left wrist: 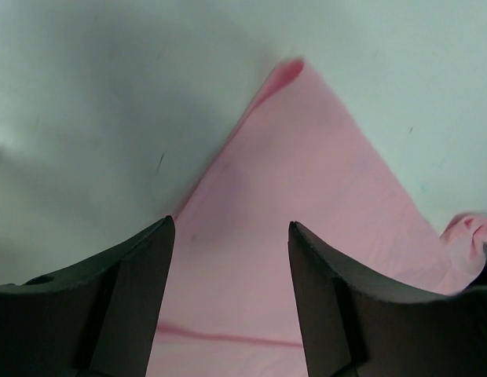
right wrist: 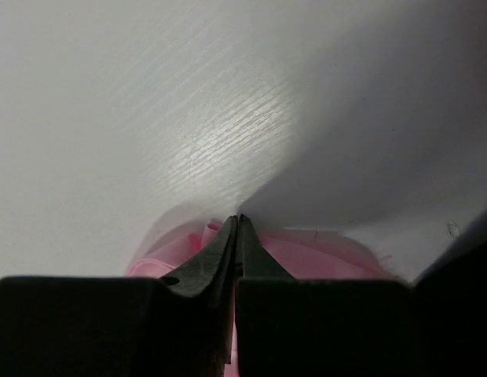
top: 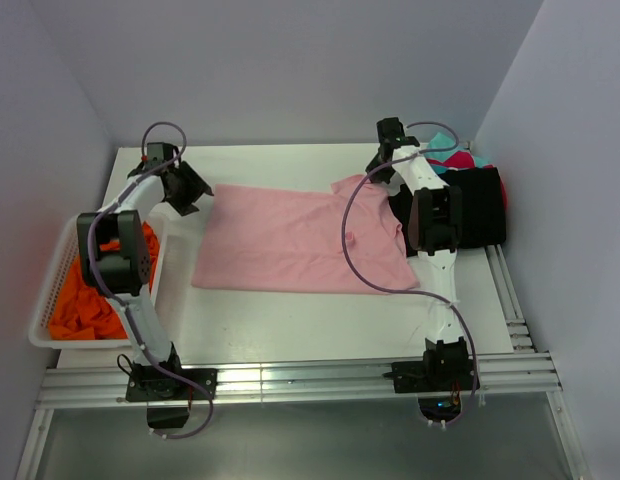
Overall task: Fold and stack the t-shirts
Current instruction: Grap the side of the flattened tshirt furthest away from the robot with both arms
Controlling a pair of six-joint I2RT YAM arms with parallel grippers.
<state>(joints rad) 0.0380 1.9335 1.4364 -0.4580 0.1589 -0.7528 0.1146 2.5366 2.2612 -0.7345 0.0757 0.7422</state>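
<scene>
A light pink t-shirt point(top: 290, 240) lies spread flat across the middle of the table. My left gripper point(top: 195, 195) hovers over its far left corner, open, with the pink cloth point(left wrist: 306, 196) showing between the two fingers point(left wrist: 230, 224) and nothing held. My right gripper point(top: 378, 168) is at the shirt's far right edge. Its jaws point(right wrist: 238, 220) are pressed together with bunched pink cloth point(right wrist: 322, 255) around the tips. A black t-shirt point(top: 480, 205) lies at the right, with teal point(top: 442, 140) and magenta point(top: 460, 160) cloth behind it. Orange cloth point(top: 85, 300) fills the basket.
A white mesh basket point(top: 50, 290) stands at the table's left edge beside the left arm. Metal rails point(top: 310, 380) run along the near edge and down the right side. Walls close in on the left, back and right.
</scene>
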